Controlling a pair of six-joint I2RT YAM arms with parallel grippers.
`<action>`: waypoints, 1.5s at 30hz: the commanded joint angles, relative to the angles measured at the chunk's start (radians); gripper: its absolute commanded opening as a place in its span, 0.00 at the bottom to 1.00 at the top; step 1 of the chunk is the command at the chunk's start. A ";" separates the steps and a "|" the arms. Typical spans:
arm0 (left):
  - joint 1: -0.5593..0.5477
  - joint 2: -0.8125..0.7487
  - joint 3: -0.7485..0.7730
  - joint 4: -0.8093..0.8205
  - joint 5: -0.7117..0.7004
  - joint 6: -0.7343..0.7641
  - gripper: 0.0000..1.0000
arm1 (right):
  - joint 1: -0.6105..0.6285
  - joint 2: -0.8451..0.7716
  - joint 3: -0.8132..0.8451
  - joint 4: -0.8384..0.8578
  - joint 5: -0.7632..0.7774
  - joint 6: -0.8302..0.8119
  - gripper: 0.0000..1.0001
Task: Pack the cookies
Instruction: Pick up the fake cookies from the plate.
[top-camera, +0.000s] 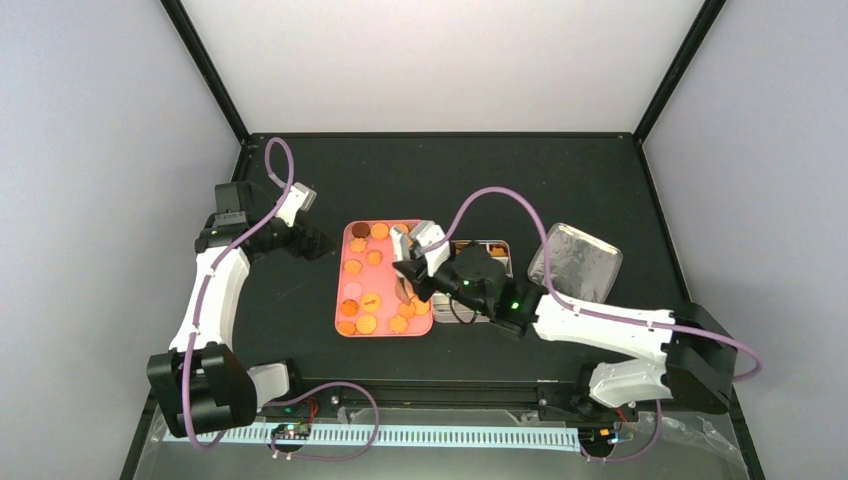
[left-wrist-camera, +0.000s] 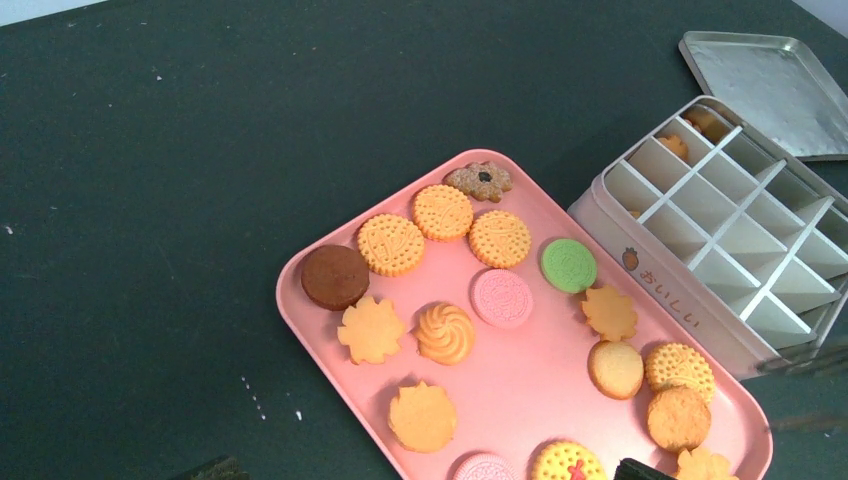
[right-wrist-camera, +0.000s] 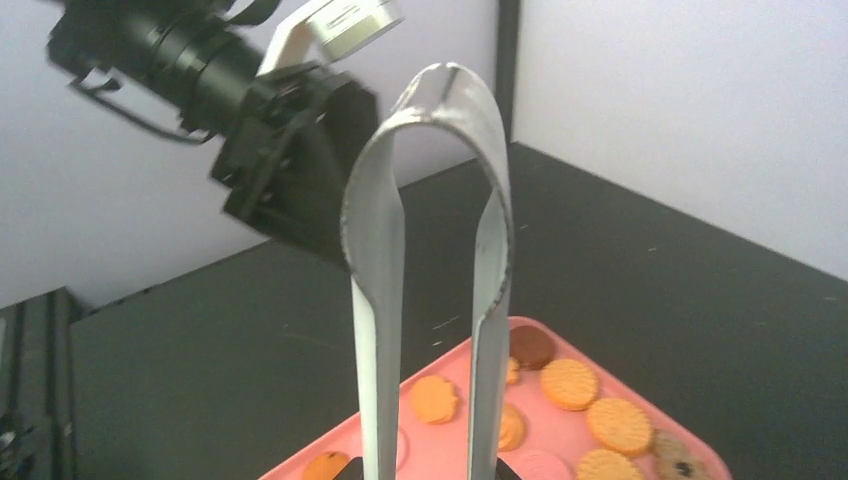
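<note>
Right fingers (top-camera: 412, 270) clamped on metal tongs (right-wrist-camera: 492, 260) standing upright over the pink tray (left-wrist-camera: 520, 370); left fingers (left-wrist-camera: 212, 468) apart, cookies (left-wrist-camera: 392, 244) spread on that tray just ahead of them, plus a couple in far cells of the divided tin (left-wrist-camera: 660, 290) just beside it.

Right arm (top-camera: 570, 322) over tray's (left-wrist-camera: 510, 370) right edge; left-side cookies (top-camera: 352, 267) seemingly reachable.

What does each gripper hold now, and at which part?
The right gripper holds the tongs by their two arms, away from the bend. The left gripper holds nothing.
</note>
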 joint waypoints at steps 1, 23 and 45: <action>0.010 -0.011 0.037 -0.005 0.012 0.015 0.98 | 0.061 0.086 0.048 0.039 -0.026 0.003 0.27; 0.010 -0.010 0.035 -0.008 0.019 0.016 0.98 | 0.114 0.257 0.058 0.076 0.033 -0.022 0.35; 0.010 -0.009 0.045 -0.010 0.019 0.019 0.98 | 0.142 0.271 -0.005 0.079 0.009 0.042 0.27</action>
